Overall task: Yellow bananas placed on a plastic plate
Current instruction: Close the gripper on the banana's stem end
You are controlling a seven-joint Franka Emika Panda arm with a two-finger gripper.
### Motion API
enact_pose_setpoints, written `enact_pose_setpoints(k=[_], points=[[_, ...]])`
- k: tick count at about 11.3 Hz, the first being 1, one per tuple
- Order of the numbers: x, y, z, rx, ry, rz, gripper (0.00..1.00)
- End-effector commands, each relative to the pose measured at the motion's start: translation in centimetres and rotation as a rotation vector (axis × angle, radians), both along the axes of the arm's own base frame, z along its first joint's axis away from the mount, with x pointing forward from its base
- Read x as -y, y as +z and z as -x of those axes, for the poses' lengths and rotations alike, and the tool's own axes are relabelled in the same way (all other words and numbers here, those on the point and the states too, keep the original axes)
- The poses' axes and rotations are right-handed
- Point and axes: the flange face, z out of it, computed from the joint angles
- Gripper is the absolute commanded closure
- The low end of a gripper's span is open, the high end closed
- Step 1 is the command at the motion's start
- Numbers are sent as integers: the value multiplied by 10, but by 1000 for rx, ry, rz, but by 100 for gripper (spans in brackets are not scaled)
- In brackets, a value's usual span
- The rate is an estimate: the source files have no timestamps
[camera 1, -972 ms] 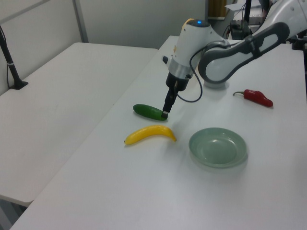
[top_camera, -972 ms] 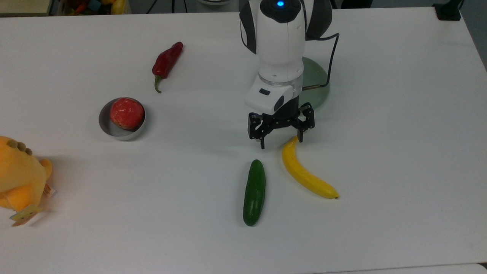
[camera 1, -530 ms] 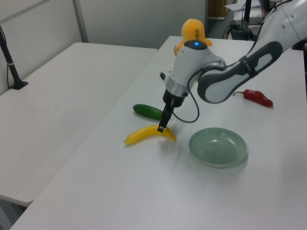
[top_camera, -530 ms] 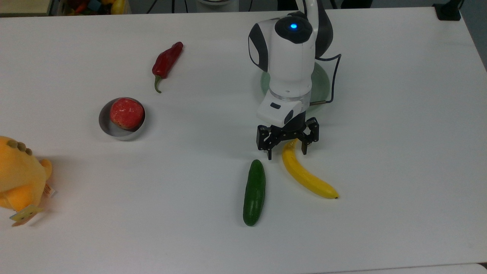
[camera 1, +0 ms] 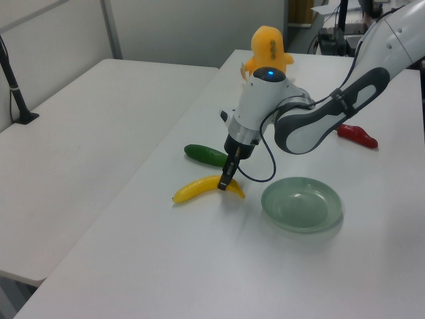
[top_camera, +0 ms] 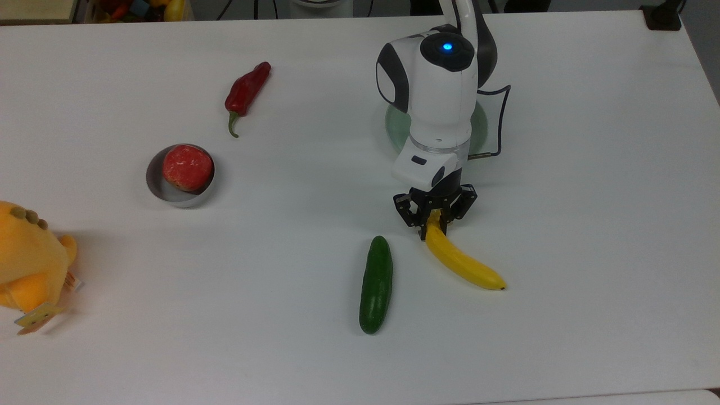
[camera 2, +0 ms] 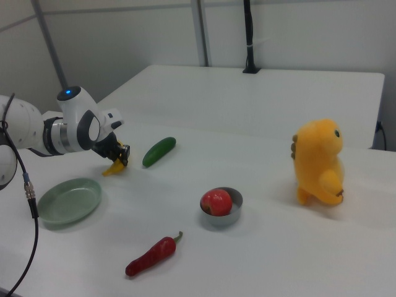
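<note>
The yellow banana (top_camera: 461, 261) lies on the white table, curving toward the top view's lower right. My gripper (top_camera: 432, 228) points down and is shut on its stem end, the two fingers pinching it from either side. In the left view the gripper (camera 1: 224, 183) meets the banana (camera 1: 196, 188) at its right end. The right view shows the banana (camera 2: 114, 167) mostly hidden behind the gripper (camera 2: 122, 158). The pale green plastic plate (top_camera: 396, 126) sits behind the arm, largely covered by it in the top view. It holds nothing in the left view (camera 1: 302, 206) and in the right view (camera 2: 68, 201).
A dark green cucumber (top_camera: 376, 284) lies just left of the banana in the top view. Farther left are a metal tin (top_camera: 180, 197) holding a red fruit, a red pepper (top_camera: 246, 90) and an orange-yellow plush toy (top_camera: 28, 264) at the table's edge.
The arm came forward and down over the banana's stem end. The fingers, wide apart before, closed on it, and the banana shifted slightly to the top view's right.
</note>
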Motion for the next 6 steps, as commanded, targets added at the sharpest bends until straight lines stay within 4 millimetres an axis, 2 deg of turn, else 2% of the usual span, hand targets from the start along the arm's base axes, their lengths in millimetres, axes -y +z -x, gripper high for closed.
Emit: enact_pose_setpoints(k=[1, 3, 5, 6], points=[[3, 9, -5, 29, -18, -9, 100], [7, 45, -5, 57, -29, -46, 100], [19, 92, 7, 81, -44, -54, 100], [33, 116, 13, 66, -62, -38, 100]])
